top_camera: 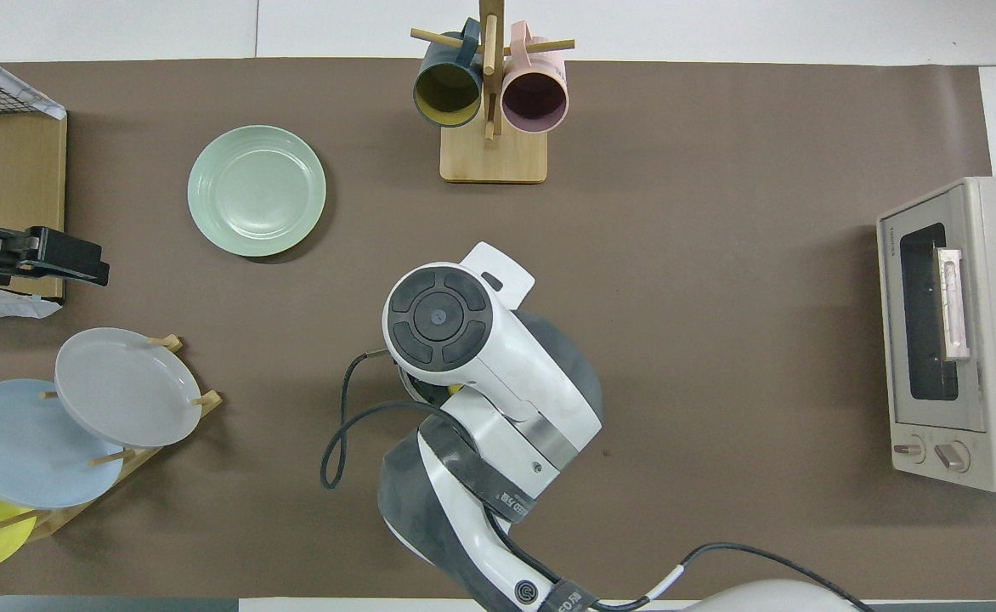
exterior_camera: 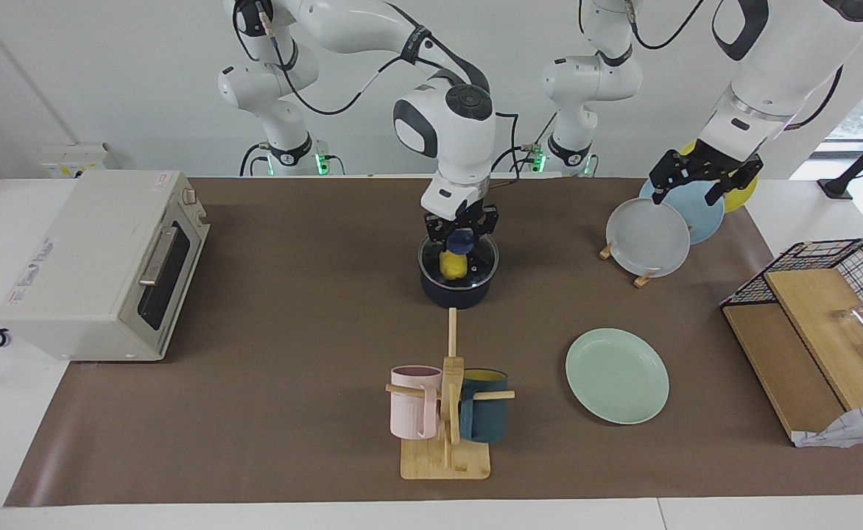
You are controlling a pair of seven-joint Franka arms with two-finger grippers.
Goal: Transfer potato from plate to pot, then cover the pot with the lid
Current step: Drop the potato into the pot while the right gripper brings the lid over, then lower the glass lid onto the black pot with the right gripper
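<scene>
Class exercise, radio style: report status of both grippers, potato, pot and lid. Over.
Right gripper shut on lid knob, lid on pot. Potato inside pot. Left gripper open, waiting over plate rack. Nothing in the way.

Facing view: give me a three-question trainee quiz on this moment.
1. True or false: the yellow plastic potato is inside the dark navy pot.
2. What does the right gripper grip?
A. clear glass lid's blue knob
B. pot handle
C. pink mug
3. Fill in: the pale mint-green plate is ___.

Key: 1 true; 2 A; 3 empty.
</scene>
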